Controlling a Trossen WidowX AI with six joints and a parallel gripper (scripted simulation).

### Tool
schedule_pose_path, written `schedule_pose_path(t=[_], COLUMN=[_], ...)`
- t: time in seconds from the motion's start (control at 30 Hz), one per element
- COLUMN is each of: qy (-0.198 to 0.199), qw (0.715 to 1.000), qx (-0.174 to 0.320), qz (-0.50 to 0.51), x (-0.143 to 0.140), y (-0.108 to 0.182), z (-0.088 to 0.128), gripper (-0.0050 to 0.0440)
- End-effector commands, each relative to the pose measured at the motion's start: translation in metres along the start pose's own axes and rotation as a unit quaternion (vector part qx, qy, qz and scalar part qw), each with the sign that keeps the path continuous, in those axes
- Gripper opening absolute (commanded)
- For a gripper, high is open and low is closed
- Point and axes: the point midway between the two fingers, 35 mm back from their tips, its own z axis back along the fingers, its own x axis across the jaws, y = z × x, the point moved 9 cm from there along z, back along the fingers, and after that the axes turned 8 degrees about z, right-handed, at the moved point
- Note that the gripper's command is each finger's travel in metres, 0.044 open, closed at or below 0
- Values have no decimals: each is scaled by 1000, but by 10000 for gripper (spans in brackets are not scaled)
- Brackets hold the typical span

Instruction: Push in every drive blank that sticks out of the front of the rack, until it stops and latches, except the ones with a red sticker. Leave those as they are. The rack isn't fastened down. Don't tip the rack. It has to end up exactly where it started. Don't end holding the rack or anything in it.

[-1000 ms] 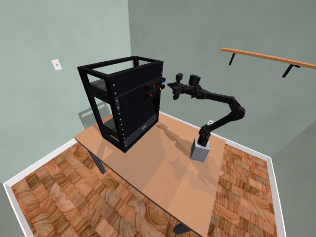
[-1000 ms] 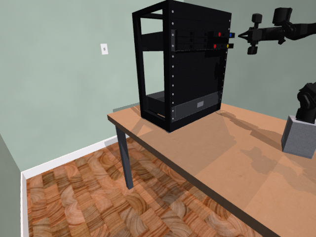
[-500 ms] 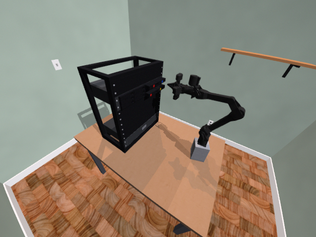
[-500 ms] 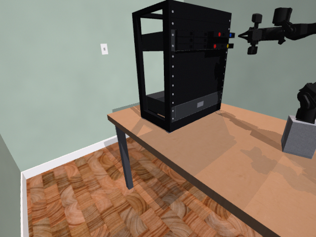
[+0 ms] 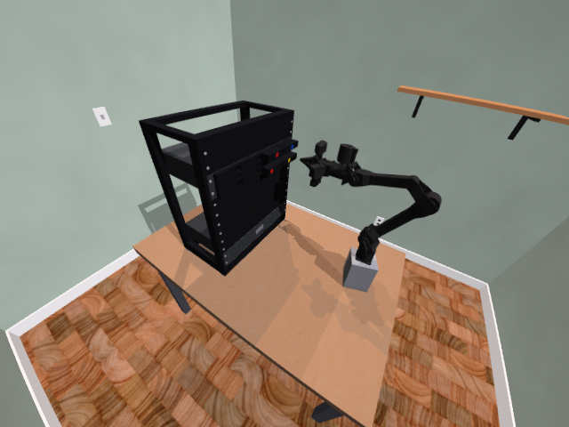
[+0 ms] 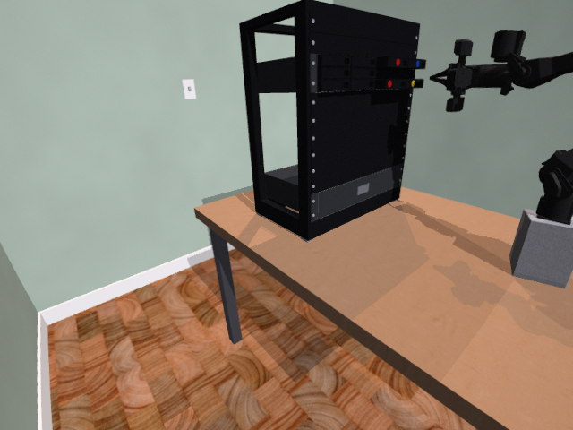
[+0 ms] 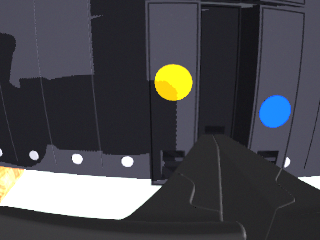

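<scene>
Gripper [image 5: 301,159] [image 6: 431,77] [image 7: 211,146] closed, tips just short of the rack face; in wrist view yellow-dot blank [image 5: 292,157] [image 6: 419,83] [image 7: 172,45] sits upper left of them, blue-dot blank [image 5: 294,144] [image 6: 422,64] [image 7: 280,60] upper right.
</scene>
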Motion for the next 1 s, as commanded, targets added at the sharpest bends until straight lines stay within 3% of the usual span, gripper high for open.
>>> schedule_pose_path(t=[0.0,0.2,0.5,0.97], qy=[8,8,8,8], qw=[1000,1000,1000,1000], qx=[1,1,1,1], qz=[-1,-1,-1,-1], x=[8,8,7,7], y=[0,0,0,0], z=[0,-2,-36,-37], gripper=[0,0,0,0])
